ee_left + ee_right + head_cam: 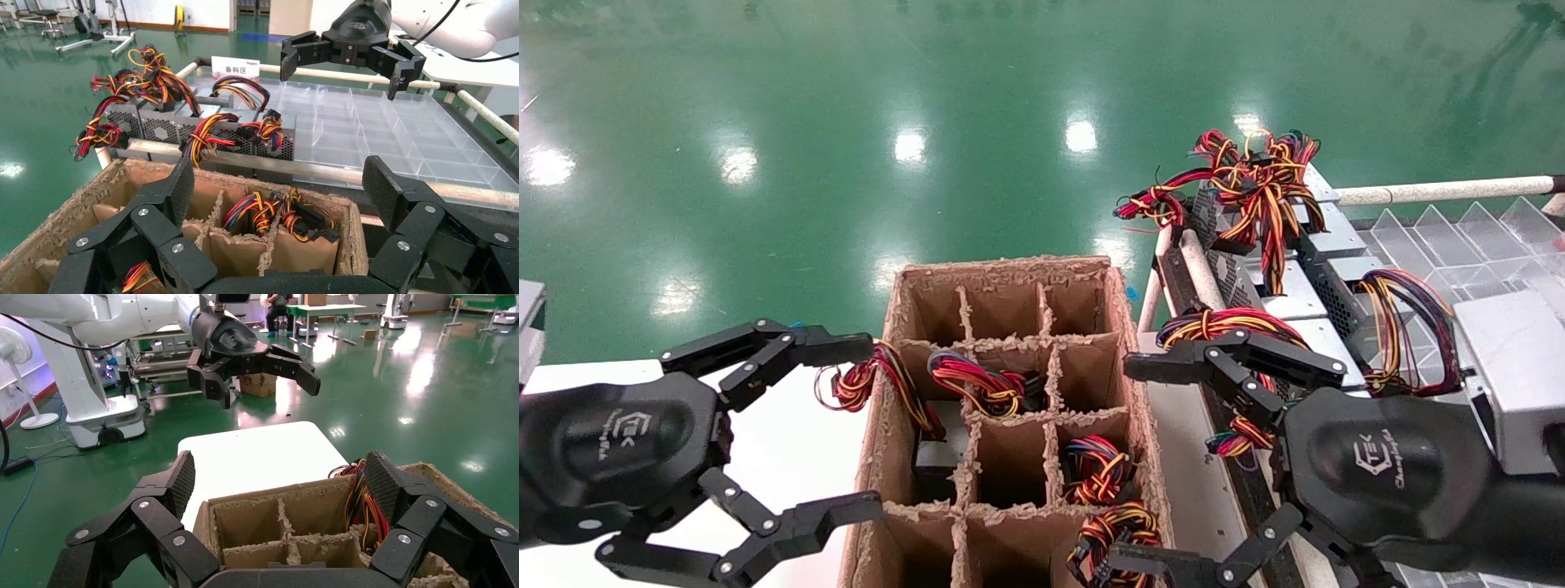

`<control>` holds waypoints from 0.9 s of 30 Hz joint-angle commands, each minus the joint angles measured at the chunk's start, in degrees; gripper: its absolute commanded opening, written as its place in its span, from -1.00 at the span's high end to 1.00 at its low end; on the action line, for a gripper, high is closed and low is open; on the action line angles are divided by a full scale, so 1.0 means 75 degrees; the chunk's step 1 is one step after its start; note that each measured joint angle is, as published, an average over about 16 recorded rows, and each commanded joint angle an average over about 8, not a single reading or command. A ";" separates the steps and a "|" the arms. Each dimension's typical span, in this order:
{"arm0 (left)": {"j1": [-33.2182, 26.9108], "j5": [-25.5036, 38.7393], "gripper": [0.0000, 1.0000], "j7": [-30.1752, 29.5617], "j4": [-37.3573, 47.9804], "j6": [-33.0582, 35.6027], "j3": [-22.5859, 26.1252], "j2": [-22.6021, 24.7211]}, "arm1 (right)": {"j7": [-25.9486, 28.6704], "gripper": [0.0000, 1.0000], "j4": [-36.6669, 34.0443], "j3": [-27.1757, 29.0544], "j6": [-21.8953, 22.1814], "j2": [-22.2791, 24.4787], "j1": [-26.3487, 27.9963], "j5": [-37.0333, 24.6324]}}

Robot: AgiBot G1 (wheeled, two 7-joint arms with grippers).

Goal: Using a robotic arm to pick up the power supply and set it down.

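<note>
Lying beyond right gripper (1173, 457) (spread wide): power supply (1303, 298).

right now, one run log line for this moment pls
left pincer: open, empty, beside divided cardboard box | right pincer: open, empty, between box and rack of power supplies | nothing grasped yet

A white table (764, 441) stands on the green floor (846, 122), bearing a divided cardboard box (1009, 392). Beside it, a rack of white tubes (1434, 192) carries grey power supply units (1303, 294) and a clear compartmented tray (1467, 237).
</note>
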 commanded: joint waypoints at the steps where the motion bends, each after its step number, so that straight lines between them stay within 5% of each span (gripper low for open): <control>1: 0.0000 0.0000 -1.00 0.0000 0.0000 0.0000 0.0000 0.0000 | 0.0000 -1.00 0.0000 0.0000 0.0000 0.0000 0.0000 0.0000; 18: 0.0000 0.0000 -0.95 0.0000 0.0000 0.0000 0.0000 0.0000 | 0.0000 -1.00 0.0000 0.0000 0.0000 0.0000 0.0000 0.0000; 25: 0.0000 0.0000 0.80 0.0000 0.0000 0.0000 0.0000 0.0000 | 0.0000 -1.00 0.0000 0.0000 0.0000 0.0000 0.0000 0.0000; 26: 0.0000 0.0000 1.00 0.0000 0.0000 0.0000 0.0000 0.0000 | 0.0001 -1.00 0.0001 0.0003 0.0000 -0.0001 -0.0002 -0.0001; 27: 0.0000 0.0000 1.00 0.0000 0.0000 0.0000 0.0000 0.0000 | 0.0001 -1.00 0.0001 0.0003 0.0000 -0.0001 -0.0002 -0.0001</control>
